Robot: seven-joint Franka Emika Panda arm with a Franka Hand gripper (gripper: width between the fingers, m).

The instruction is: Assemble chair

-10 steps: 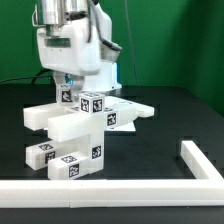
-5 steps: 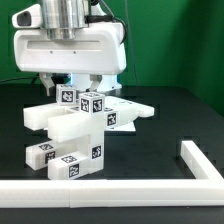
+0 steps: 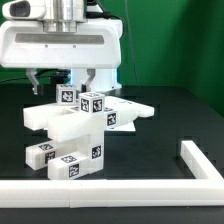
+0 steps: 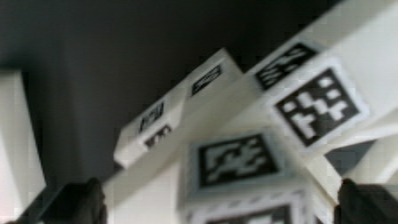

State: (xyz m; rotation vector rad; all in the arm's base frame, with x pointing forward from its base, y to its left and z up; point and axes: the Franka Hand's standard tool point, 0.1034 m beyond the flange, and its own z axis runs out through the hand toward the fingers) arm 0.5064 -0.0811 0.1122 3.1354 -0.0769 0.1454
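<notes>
The chair parts point(image 3: 78, 125) stand clustered at the table's middle: a stepped white block stack with two small tagged cubes point(image 3: 92, 102) on top. Two tagged bars jut from its lower part. My gripper point(image 3: 62, 80) hangs directly above the cluster, broad side to the camera. Its dark fingers point(image 3: 90, 78) are spread wide and hold nothing. In the wrist view the gripper point(image 4: 222, 205) straddles a blurred white tagged part point(image 4: 240, 160). One fingertip point(image 4: 75, 200) shows on each side, with gaps to the part.
The long white L-shaped border rail point(image 3: 190, 168) runs along the front and up the exterior view's right. The marker board point(image 3: 124, 100) lies flat behind the cluster. A green wall stands at the back.
The gripper has turned its broad side toward the camera and shifted toward the exterior view's left. The parts have not moved.
</notes>
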